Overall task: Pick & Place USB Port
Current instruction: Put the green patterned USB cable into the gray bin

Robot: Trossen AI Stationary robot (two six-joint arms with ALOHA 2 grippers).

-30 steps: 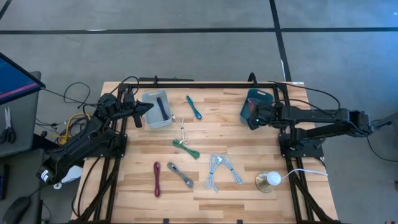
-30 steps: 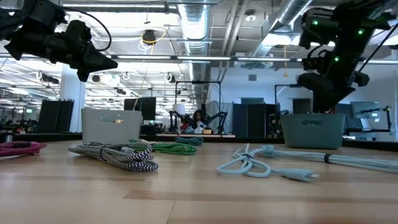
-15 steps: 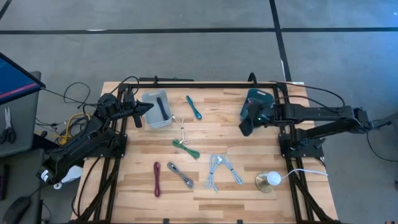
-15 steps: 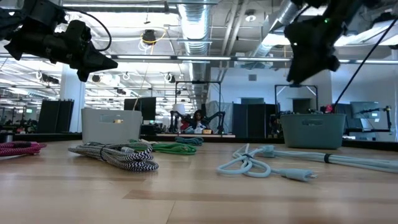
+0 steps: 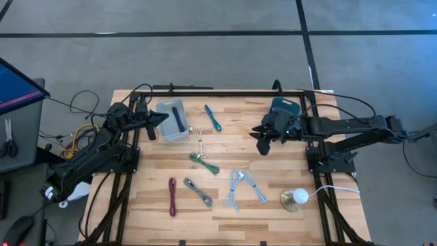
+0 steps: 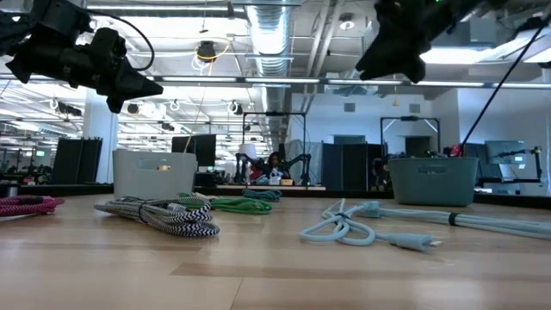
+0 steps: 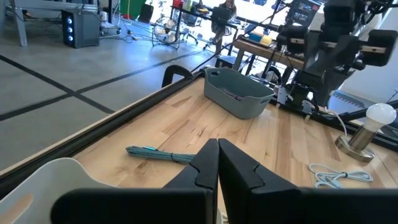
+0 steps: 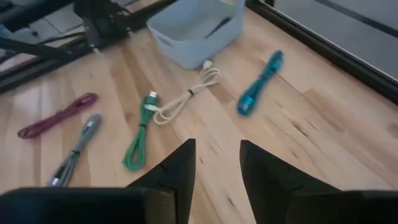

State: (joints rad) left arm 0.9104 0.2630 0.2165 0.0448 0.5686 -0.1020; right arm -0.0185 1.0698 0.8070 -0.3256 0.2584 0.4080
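Here, R fingers (image 5: 261, 141) above bare mid-table

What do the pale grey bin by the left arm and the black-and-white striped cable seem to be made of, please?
The pale grey bin looks like moulded plastic with a matte finish: smooth thin walls, rounded corners and a rolled rim. The black-and-white striped cable seems to have a braided fabric sleeve, judging by its woven zigzag pattern and soft coils, though the look alone cannot confirm the fibre.

I'm seeing the right pincer (image 5: 261, 141) hanging raised, fingers parted, holding nothing; the left pincer (image 5: 164, 117) is hovering pressed together
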